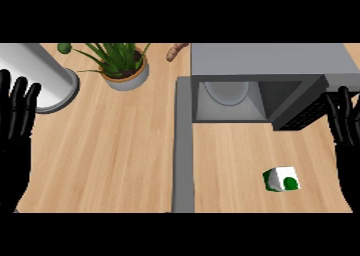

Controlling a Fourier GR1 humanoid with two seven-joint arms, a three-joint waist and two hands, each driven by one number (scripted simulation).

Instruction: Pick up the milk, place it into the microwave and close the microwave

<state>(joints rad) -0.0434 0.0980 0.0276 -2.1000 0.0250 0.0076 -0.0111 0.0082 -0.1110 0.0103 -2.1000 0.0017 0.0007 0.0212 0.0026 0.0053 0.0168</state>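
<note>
microwave [271, 65] door [305, 112] open, only the round plate [227, 92] inside; milk [282, 179] upright on surface [116, 150] near of it; left hand [12, 115] and right hand [349, 122] open, holding nothing, at edges

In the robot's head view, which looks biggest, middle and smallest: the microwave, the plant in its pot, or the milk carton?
Largest to smallest, as they look in the head view:
1. microwave
2. potted plant
3. milk carton
</note>
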